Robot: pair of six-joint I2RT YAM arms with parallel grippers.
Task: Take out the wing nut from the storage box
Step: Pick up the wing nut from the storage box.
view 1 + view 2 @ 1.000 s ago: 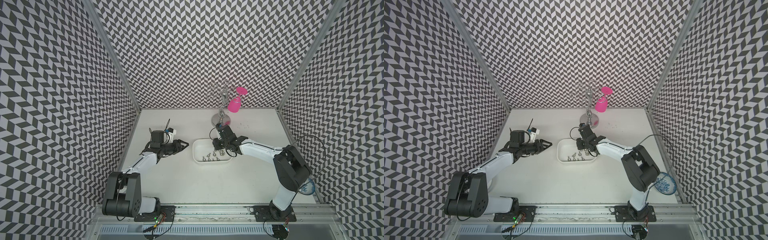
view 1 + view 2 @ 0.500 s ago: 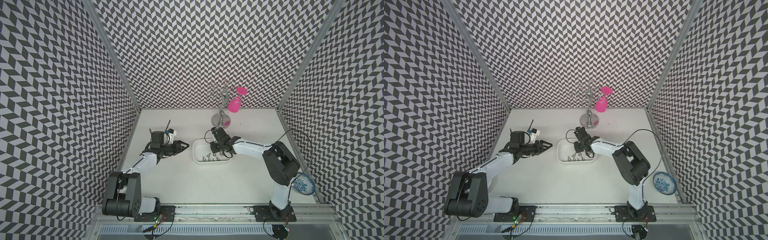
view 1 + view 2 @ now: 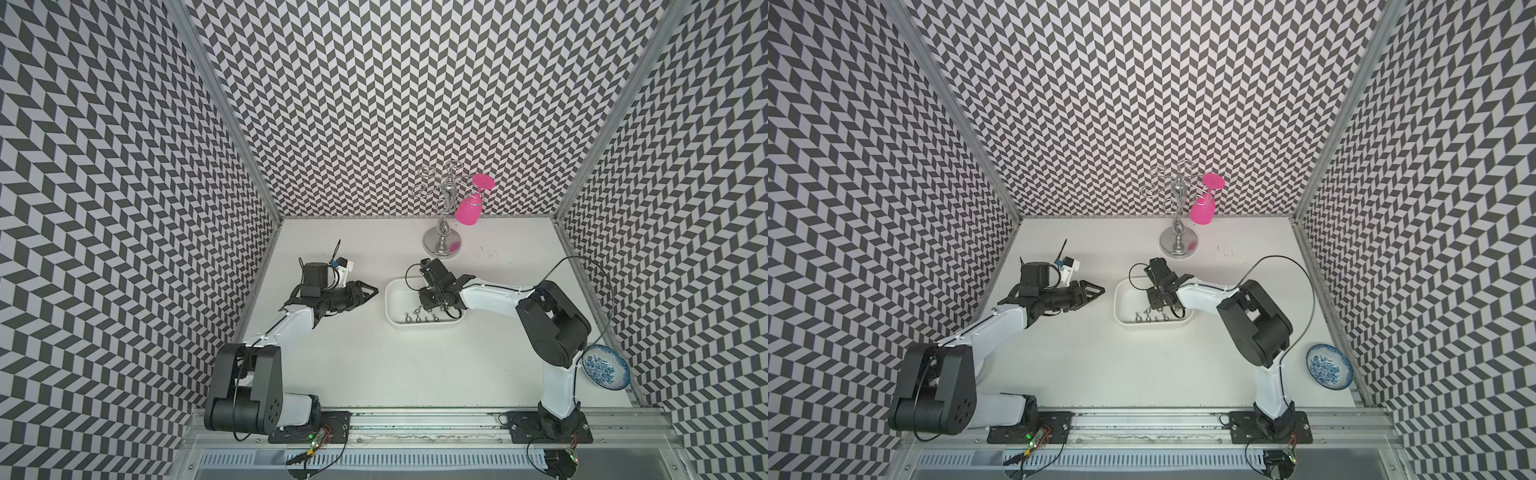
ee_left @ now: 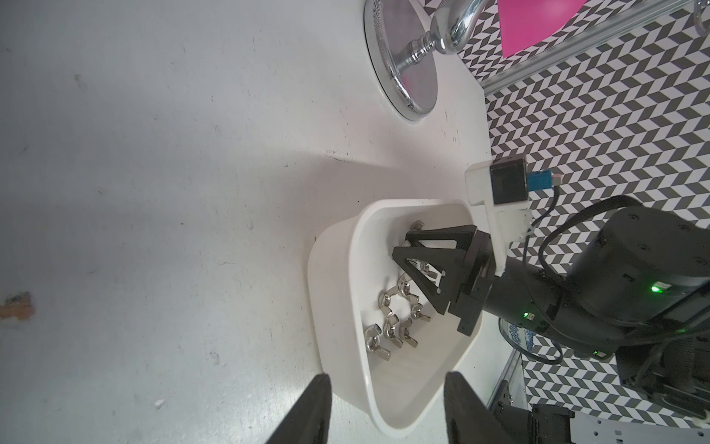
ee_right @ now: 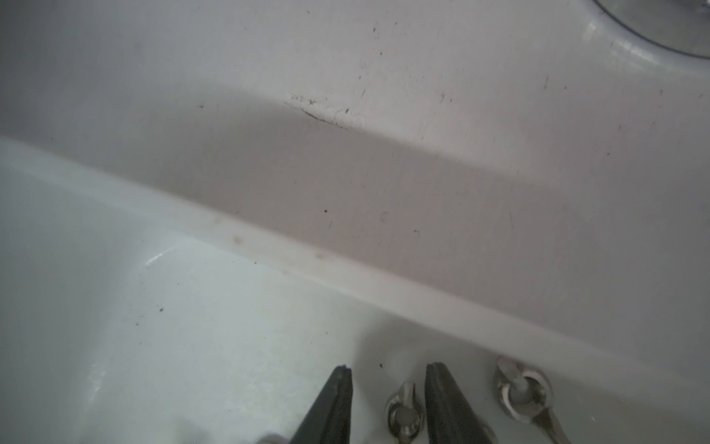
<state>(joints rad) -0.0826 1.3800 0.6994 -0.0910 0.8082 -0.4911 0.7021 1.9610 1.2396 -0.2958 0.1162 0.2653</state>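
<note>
Reach into the box (image 3: 390, 307), near the middle of the table (image 3: 374, 365) and just in front of the chrome stand (image 3: 441, 245). Most wing nuts (image 3: 419, 319) clustered by the near wall; two more by the wall on the stand's side, none out yet. Right gripper (image 3: 428, 303) tipped down inside the rim, fingers part-open and set either side of one nut (image 5: 403, 411) in the right wrist view. Daylight beside one finger (image 5: 338, 399), so straddling rather than clamping, as far as can be told. Probably narrowed on purpose: wide enough for a single nut, too narrow to rake in the neighbour (image 5: 522, 392) just beside. Slanted approach likely chosen to get the tips past the raised rim and down to the floor of the box. Left gripper (image 3: 372, 291) just beside the box's other end, not touching, fingers apart and empty — seemingly parked to steady the light box if dragged, or merely to keep clear. Next, by the look of it: close on the nut, lift straight over the rim. Risk: slick metal squirting out, or a wing snagging a second nut.
</note>
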